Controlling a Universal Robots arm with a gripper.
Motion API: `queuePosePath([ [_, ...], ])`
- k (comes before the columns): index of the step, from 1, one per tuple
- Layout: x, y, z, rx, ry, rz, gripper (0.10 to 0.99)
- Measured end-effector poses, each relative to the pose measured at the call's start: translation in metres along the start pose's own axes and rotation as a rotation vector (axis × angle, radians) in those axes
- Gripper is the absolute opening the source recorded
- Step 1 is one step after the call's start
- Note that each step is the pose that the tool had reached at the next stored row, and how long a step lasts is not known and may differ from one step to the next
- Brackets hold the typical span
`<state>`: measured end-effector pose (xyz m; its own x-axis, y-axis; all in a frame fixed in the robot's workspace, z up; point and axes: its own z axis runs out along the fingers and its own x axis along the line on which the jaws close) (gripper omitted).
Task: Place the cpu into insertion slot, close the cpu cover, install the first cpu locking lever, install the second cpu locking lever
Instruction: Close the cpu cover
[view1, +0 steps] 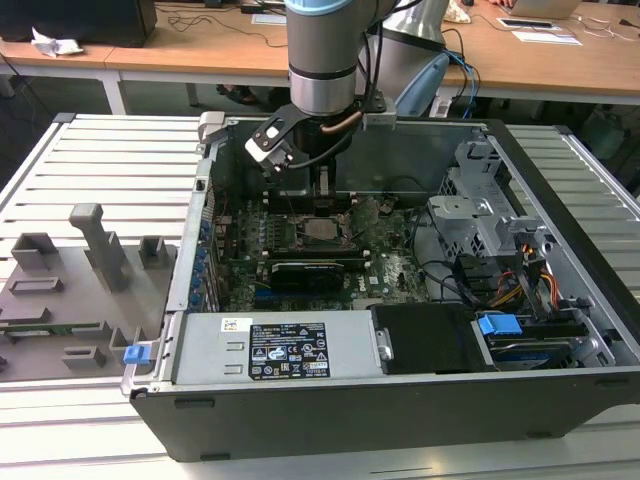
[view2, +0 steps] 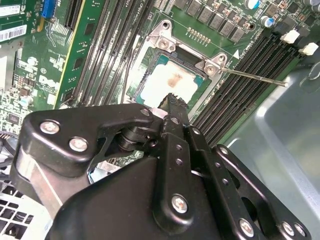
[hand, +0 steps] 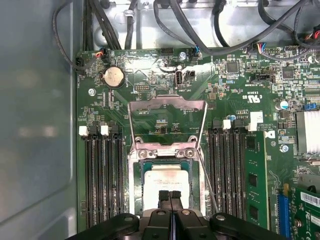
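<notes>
Pincer (hand: 169, 194), black fingertips pressed together and holding nothing, hangs right over the silver-grey square cpu (hand: 167, 176), which lies in the black square insertion slot (hand: 141, 169). Beyond the slot the thin metal cpu cover (hand: 167, 103) stands flipped open. Closing it looks the step in hand, calling for a push down flat over the slot

A grey power supply (view1: 215, 350) sits inside the open computer case (view1: 400, 412). A grey fixture tray (view1: 55, 318) lies just beside the case.

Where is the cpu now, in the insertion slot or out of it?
In: the cpu lies flat inside the insertion slot, under the shut pincer.
</notes>
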<state>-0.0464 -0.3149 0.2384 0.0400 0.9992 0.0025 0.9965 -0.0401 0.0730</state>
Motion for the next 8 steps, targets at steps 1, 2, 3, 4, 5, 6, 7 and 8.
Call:
queuePosePath([
  [1,0.0000,0.0000,-0.0005,0.000,0.0000,0.000,0.106],
  [2,0.0000,0.0001,-0.0009,0.000,0.0001,0.000,0.106],
  [3,0.0000,0.0001,-0.0012,0.000,0.0003,0.000,0.106],
  [4,0.0000,0.0001,-0.0015,0.000,0.0001,0.000,0.106],
  [5,0.0000,0.0001,-0.0021,0.000,-0.0001,0.000,0.106],
  [6,0.0000,0.0002,-0.0032,0.000,0.0001,0.000,0.106],
  [7,0.0000,0.0003,-0.0047,0.000,0.0000,0.000,0.106],
  [8,0.0000,0.0004,-0.0057,0.000,0.0000,0.000,0.106],
])
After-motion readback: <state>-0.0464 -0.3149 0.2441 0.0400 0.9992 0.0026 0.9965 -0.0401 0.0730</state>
